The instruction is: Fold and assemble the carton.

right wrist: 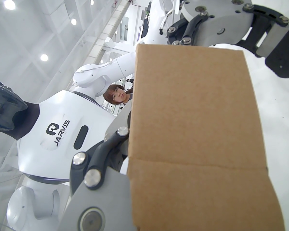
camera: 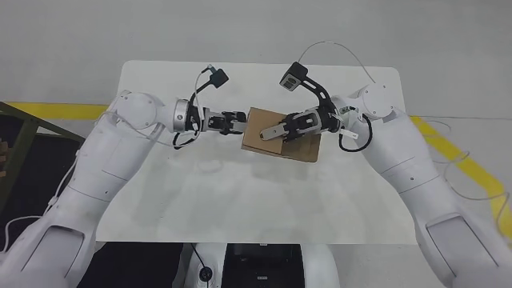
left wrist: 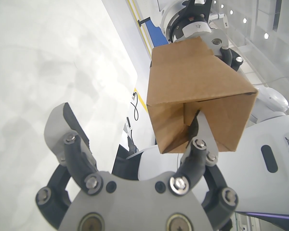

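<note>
- White, smooth counter [camera: 240, 200] with rounded corners spreads wide around both arms.
- Left gripper [camera: 239, 122]: jaws apart, one finger tucked inside the carton's open end.
- Brown cardboard carton [camera: 300, 146], a squared tube with raw edges, sits tilted over mid-counter.
- Right gripper [camera: 276, 131] is clamped on its far wall.

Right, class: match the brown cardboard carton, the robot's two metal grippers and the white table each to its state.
1 brown cardboard carton
2 left gripper
3 right gripper
4 white table

a open, one finger in the carton's open end
b under both arms
c shut on a carton wall
d open-ended tube between the grippers

Pairs: 1-d, 2-a, 3-c, 4-b
</note>
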Controlling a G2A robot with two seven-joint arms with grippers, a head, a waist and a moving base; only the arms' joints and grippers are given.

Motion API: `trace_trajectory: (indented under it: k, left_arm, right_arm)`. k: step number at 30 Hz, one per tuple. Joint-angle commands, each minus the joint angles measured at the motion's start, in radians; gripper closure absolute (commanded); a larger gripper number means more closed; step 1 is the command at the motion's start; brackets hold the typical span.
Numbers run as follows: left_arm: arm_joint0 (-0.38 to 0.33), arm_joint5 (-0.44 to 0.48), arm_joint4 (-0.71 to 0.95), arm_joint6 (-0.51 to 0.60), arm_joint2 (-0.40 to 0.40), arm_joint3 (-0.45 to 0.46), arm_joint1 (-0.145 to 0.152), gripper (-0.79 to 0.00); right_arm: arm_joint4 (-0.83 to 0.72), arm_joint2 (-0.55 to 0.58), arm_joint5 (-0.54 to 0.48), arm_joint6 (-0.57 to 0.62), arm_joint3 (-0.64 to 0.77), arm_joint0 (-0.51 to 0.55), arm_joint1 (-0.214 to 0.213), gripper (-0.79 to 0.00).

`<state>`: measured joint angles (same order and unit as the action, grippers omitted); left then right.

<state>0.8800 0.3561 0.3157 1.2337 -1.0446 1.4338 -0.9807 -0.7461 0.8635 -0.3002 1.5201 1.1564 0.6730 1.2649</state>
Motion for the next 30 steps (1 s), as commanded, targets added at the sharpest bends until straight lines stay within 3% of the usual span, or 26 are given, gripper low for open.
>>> trace_trajectory:
  k: [1,16,30]
  left_arm:
    - [-0.001,0.001,0.000,0.000,0.001,-0.002,-0.001,-0.785]
    - [0.045,0.004,-0.040,-0.043,-0.097,-0.003,0.024,-0.785]
    - [0.118,0.053,-0.201,-0.100,-0.181,0.086,0.053,-0.785]
  right_arm:
    - [0.002,0.001,-0.001,-0.001,0.000,0.000,0.000,0.000]
    - [0.021,-0.016,0.016,0.016,-0.039,-0.010,0.002,0.000]
    - [0.095,-0.171,0.001,0.001,-0.203,-0.075,0.041,0.000]
